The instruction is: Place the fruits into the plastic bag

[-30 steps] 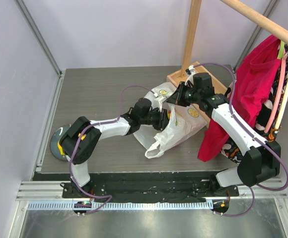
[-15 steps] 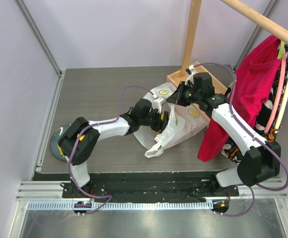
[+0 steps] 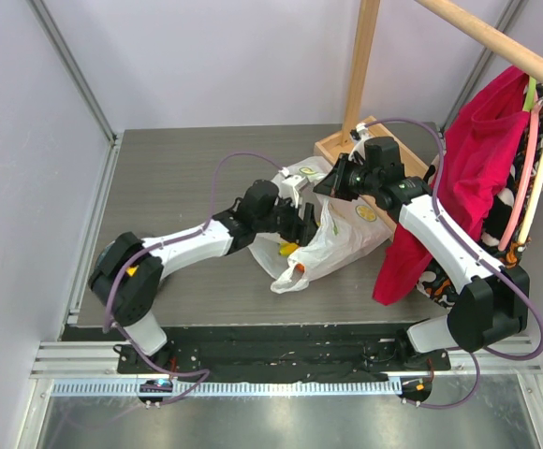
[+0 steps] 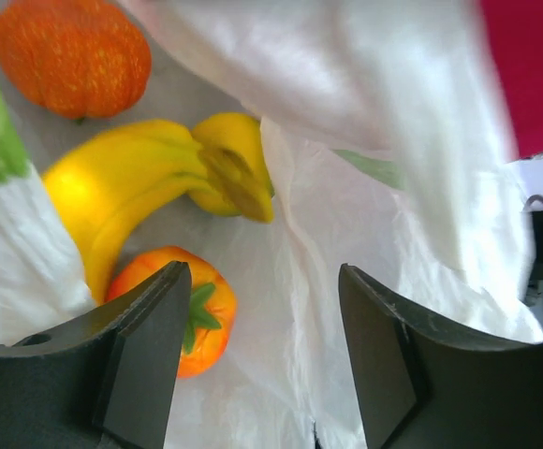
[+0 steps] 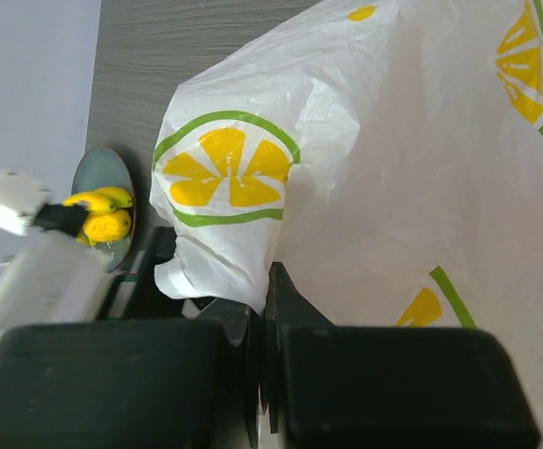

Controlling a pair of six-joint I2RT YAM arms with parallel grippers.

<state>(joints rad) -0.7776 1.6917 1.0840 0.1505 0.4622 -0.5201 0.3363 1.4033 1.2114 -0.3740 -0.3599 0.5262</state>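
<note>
The white plastic bag [image 3: 342,234] with lemon prints lies at the table's middle right, mouth to the left. My right gripper [image 3: 334,181] is shut on its upper edge [image 5: 225,253] and holds it up. My left gripper [image 3: 300,224] is open inside the mouth, holding nothing [image 4: 262,355]. In the left wrist view a yellow banana bunch [image 4: 150,187], a rough orange fruit [image 4: 70,56] and a red-orange fruit with a green leaf [image 4: 192,309] lie in the bag. Yellow and orange show through the bag [image 3: 286,248]. More yellow fruits [image 5: 103,213] sit on the grey plate [image 5: 98,168].
A red cloth [image 3: 477,159] hangs from a wooden rack [image 3: 360,56] at the right, close beside the right arm. The rack's wooden base [image 3: 342,145] stands just behind the bag. The walls close in at left and back.
My left arm has drawn back a little from the bag, gripper still at its mouth. Yellow and orange fruit now shows through the bag near the mouth. The right gripper has held still.
</note>
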